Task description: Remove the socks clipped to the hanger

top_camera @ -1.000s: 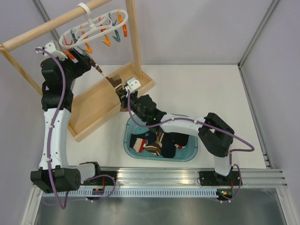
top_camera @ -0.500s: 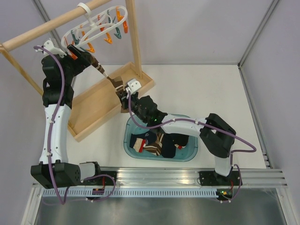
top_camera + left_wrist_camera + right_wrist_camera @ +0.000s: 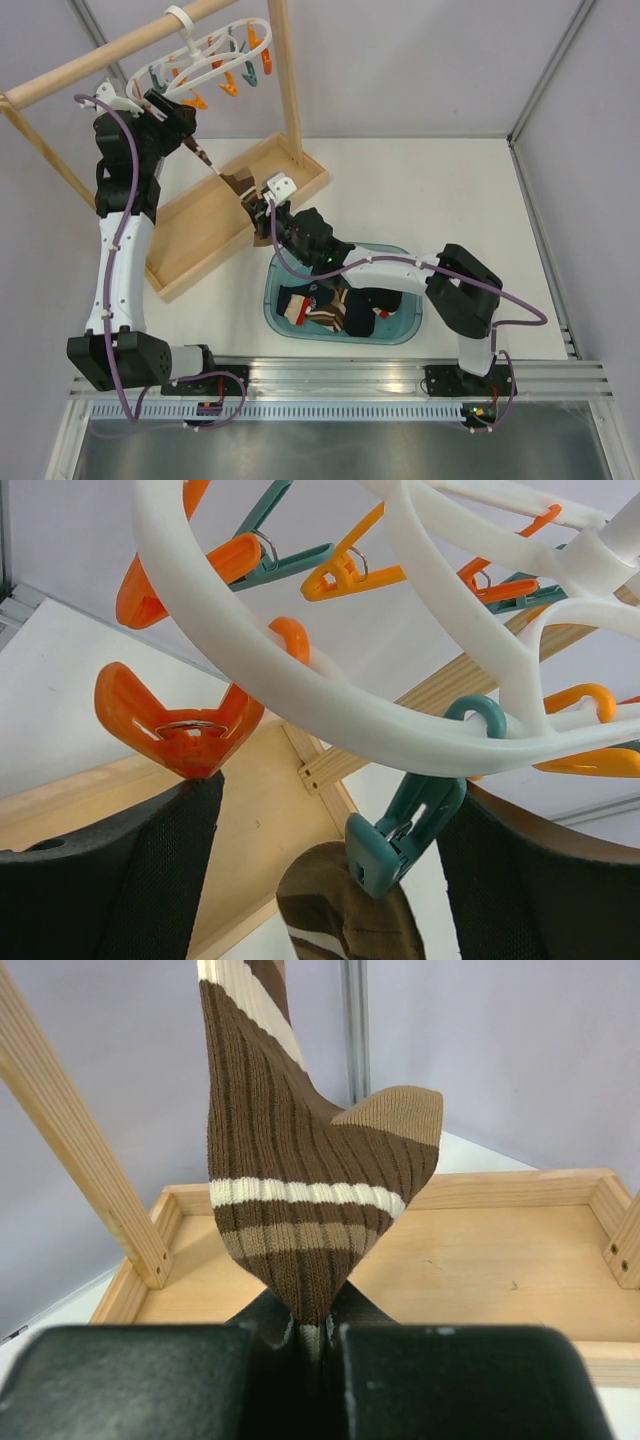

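Ribbed knit fills my right wrist view. The striped sock (image 3: 300, 1170) is dark brown, with a bold cream band across the foot, a thinner tan band under that, another cream stripe higher up, and a tan heel patch jutting out to the right above my fingers. My right gripper (image 3: 316, 1335) is clamped just above its toe, the pads pressed together with only a sliver of fabric between them. The sock rises straight up from them, stretched taut. Beyond my fingertips lies the wooden tray (image 3: 480, 1260), and a wooden post (image 3: 70, 1130) slants up on the left.

My left gripper (image 3: 340, 790) is spread wide under the hanger (image 3: 300, 700), a white plastic ring that curves across just above both pads (image 3: 120, 880). A teal clip (image 3: 405, 825) hangs from the ring between my fingers, nearer the right one, and its jaws bite the brown upper edge of the same sock. An orange clip (image 3: 185, 725) sits right at the tip of my left finger and holds nothing. More orange and teal clips dangle farther along the ring, beyond my fingertips.

From above, the sock runs as a tight diagonal line between my two grippers. Behind my right fingers, under the forearm, other socks (image 3: 335, 310), striped, navy and black, lie heaped in a teal bin (image 3: 269, 298).
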{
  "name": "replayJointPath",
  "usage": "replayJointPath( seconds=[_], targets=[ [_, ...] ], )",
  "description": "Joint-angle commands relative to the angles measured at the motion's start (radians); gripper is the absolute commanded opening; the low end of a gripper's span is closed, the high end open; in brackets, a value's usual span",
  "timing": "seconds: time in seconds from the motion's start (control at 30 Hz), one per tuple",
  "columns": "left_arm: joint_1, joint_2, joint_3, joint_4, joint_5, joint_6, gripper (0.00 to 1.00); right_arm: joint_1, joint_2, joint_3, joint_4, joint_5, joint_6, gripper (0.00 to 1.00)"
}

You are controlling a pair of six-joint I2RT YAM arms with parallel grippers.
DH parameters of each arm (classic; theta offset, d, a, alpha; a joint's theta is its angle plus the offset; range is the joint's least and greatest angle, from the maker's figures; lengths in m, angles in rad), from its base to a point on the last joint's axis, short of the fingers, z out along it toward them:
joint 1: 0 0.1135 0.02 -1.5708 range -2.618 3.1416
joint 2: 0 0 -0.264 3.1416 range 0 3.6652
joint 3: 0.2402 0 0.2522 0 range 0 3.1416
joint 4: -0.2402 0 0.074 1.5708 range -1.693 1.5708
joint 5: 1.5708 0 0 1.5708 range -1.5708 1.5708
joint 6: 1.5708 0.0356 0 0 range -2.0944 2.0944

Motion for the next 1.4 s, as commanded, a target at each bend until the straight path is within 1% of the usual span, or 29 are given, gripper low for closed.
replayJointPath(
  seconds=[0.0,0.03,0.17,0.2,0.37,0.43,0.47,0.63,0.73,1.13,1.37],
  targets=[
    [-0.004,-0.011,0.037,0.052,-0.002,-0.032,0.85,0.008,-0.032,0.009,0.023,-0.021,0.012,0.01],
    [-0.005,-0.015,0.024,0.058,-0.01,-0.029,0.83,0.01,-0.029,0.009,0.023,-0.022,0.011,0.01],
    [-0.051,-0.042,-0.009,0.086,-0.074,0.033,0.82,0.015,-0.019,0.019,0.018,-0.025,0.012,0.01],
    [-0.074,-0.054,-0.024,0.092,-0.123,0.059,0.82,0.015,-0.015,0.022,0.013,-0.03,0.014,0.01],
    [-0.093,-0.078,-0.053,0.114,-0.148,0.08,0.82,0.016,-0.012,0.028,0.006,-0.031,0.009,0.01],
    [-0.093,-0.095,-0.075,0.13,-0.182,0.111,0.82,0.018,-0.012,0.028,0.004,-0.031,0.009,0.01],
    [-0.128,-0.1,-0.082,0.135,-0.193,0.122,0.82,0.019,-0.012,0.028,0.004,-0.03,0.007,0.01],
    [-0.157,-0.12,-0.108,0.167,-0.246,0.175,0.81,0.016,-0.005,0.028,-0.004,-0.033,0.007,0.01],
    [-0.202,-0.143,-0.139,0.207,-0.301,0.224,0.81,0.018,-0.002,0.026,-0.001,-0.033,0.009,0.01],
    [-0.209,-0.172,-0.15,0.219,-0.38,0.209,0.81,0.018,-0.009,0.014,0.001,-0.036,0.015,0.01],
    [-0.209,-0.177,-0.139,0.224,-0.412,0.2,0.75,0.018,-0.022,-0.006,0.007,-0.042,0.026,0.01]
  ],
)
